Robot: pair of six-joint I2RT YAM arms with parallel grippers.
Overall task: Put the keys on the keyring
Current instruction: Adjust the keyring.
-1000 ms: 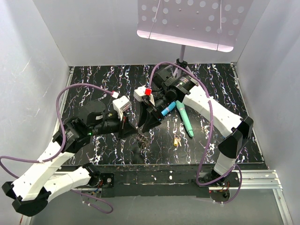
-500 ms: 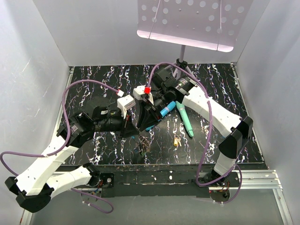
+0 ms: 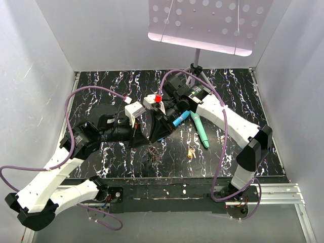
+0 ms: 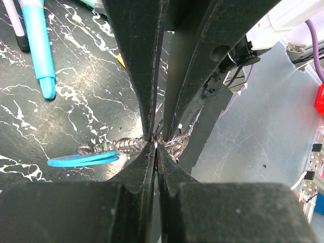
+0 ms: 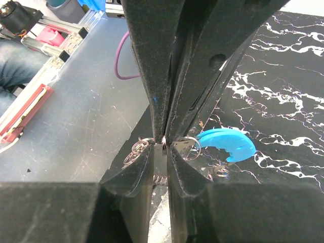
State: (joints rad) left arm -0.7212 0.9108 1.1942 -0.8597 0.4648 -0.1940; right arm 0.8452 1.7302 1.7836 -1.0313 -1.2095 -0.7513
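Looking from above, you have the left gripper (image 3: 146, 140) and right gripper (image 3: 155, 136) meeting nose to nose over the marbled table (image 3: 101, 86). The keyring (image 3: 154, 153) dangles between them, likely steadied for threading, and a yellow-headed key (image 3: 191, 152) lies apart.

Left wrist: your fingers press shut on wiry grey links (image 4: 126, 147), with the glossy blue crescent (image 4: 83, 160) trailing.

Right wrist: the jaws stand narrowly apart around thin metal, and you cannot tell if they grip it.

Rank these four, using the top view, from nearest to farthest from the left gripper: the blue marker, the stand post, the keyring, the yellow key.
Measured from the left gripper:
1. keyring: at its fingertips, in its grip.
2. blue marker: to the right, slightly farther back.
3. yellow key: farther right, toward the front.
4. stand post: far back, right of centre.
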